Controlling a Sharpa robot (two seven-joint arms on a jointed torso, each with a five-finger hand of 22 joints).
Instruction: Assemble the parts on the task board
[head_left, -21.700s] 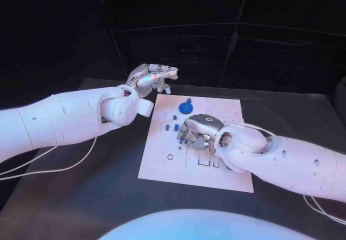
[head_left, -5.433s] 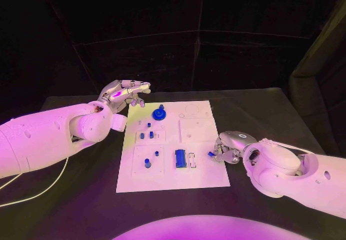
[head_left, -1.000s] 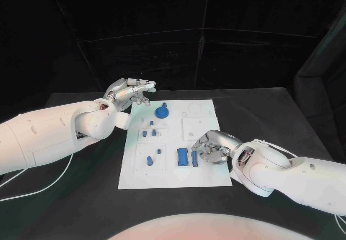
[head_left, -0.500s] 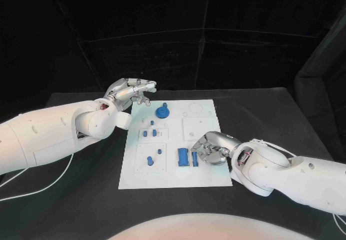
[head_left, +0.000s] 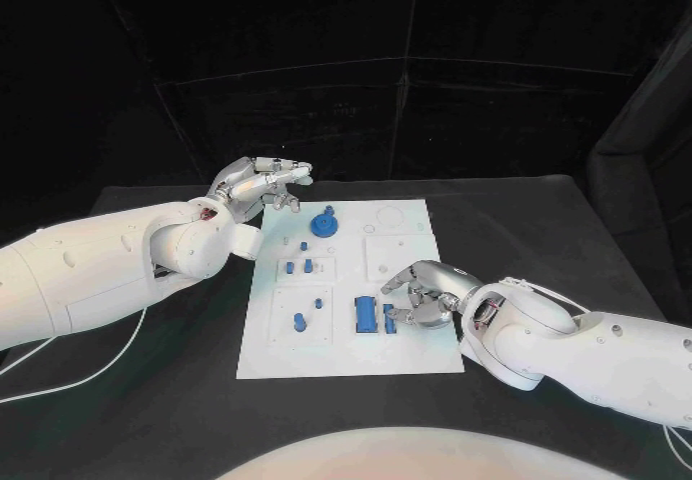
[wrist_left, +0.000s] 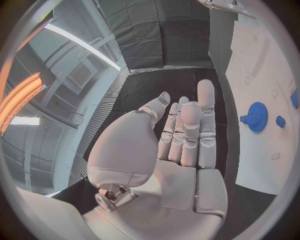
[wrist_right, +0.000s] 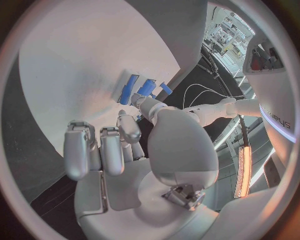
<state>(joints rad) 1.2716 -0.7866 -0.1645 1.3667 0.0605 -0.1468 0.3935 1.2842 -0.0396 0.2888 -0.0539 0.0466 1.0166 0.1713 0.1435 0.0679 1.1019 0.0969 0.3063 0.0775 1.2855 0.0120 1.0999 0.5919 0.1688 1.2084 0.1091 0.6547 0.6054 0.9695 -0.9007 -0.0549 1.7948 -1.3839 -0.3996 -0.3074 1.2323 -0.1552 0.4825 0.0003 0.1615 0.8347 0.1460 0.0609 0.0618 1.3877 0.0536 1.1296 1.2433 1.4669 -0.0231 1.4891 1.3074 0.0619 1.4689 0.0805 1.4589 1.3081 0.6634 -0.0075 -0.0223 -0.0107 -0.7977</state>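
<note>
The white task board (head_left: 418, 225) lies mid-table. A blue gear (head_left: 326, 223) stands near its far edge, and small blue pegs (head_left: 299, 267) stand in the left blocks. A wide blue block (head_left: 366, 315) and a narrow blue piece (head_left: 389, 320) lie side by side near the board's middle. My right hand (head_left: 420, 296) hovers low just right of them with its fingers apart; its thumb tip (wrist_right: 142, 103) is close to the narrow blue piece (wrist_right: 147, 87), and its palm holds nothing. My left hand (head_left: 265, 184) is raised off the board's far left corner, fingers (wrist_left: 199, 130) stretched out, and holds nothing.
Black table (head_left: 577, 240) surrounds the board, with dark curtains behind. A white cable (head_left: 72, 385) trails over the table's left side under my left arm. The left wrist view shows the blue gear (wrist_left: 256, 116) and the board's edge (wrist_left: 262, 165) beside the hand.
Over the last second my right hand has spread its thumb and fingers at the narrow blue piece, which lies beside the wide block. The left hand has stayed put.
</note>
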